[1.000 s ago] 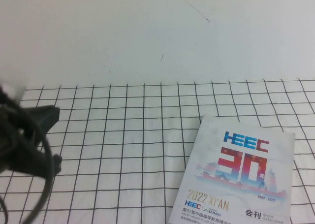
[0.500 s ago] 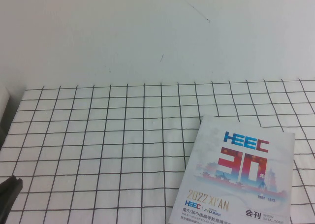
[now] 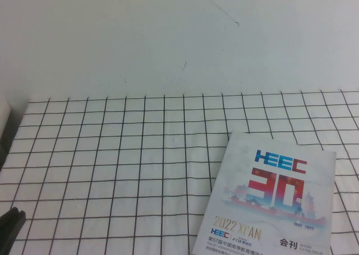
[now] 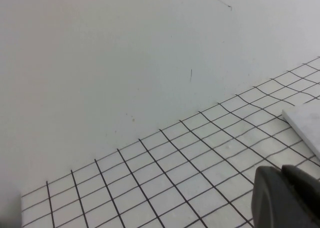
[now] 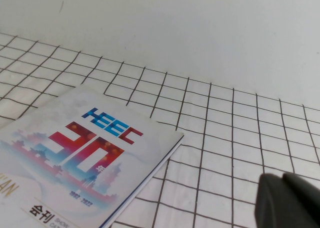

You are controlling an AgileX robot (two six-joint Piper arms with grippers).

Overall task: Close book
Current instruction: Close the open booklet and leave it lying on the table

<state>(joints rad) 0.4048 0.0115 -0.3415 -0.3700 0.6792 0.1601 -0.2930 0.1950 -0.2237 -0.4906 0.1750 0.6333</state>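
The book (image 3: 275, 199) lies closed, cover up, on the grid-lined cloth (image 3: 112, 154) — at its near right. A dark tip of the left gripper (image 3: 8, 232) shows at the near-left corner — well apart from the book.

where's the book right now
High view: the closed HEEC catalogue lies on the grid cloth at the robot's near right. The left tool sits near-left; the right tool shows only in its wrist view.

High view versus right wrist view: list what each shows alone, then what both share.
Only the high view: the left gripper, at the cloth's near left edge, far from the book. Only the right wrist view: the right gripper, above the cloth and apart from the book. Both: the closed book lying cover up on the grid cloth, and the white wall.
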